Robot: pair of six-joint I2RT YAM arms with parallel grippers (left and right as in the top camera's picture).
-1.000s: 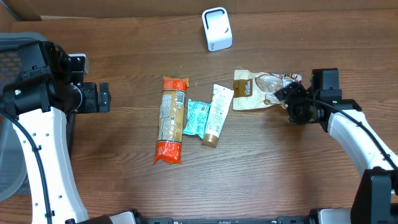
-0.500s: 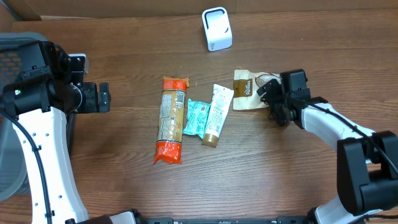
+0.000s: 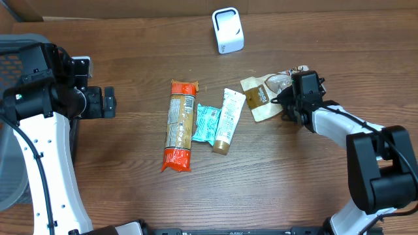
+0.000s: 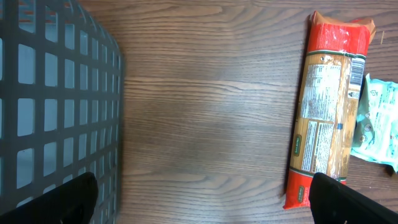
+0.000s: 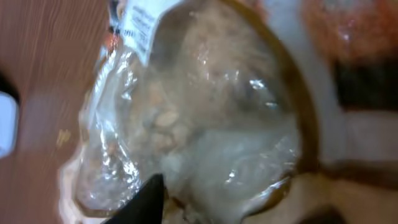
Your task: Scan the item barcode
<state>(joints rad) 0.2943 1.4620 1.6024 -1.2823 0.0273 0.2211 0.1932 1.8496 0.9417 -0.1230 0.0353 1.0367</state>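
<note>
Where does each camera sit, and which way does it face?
Overhead: above the brown wooden table, facing down; left arm, right arm show.
Left wrist: on the left arm, facing down at the long orange-ended pasta packet and grey mesh basket; two dark fingertips show.
Right wrist: against the clear-windowed brown snack bag; one fingertip shows.
Shared: overhead also shows packet, bag.

Place: a robot test bench laid out like a shop checkout.
Goods: a long orange-and-tan packet, a teal sachet, a white-and-gold tube and a clear-windowed tan pouch, all printed retail packs, lie on the brown wood-grain table.
Scanner: a small white box-shaped scanner stands near the far edge.
Basket: a grey plastic grid basket sits at the left.
Machines: white-shelled robot arms flank the table.
</note>
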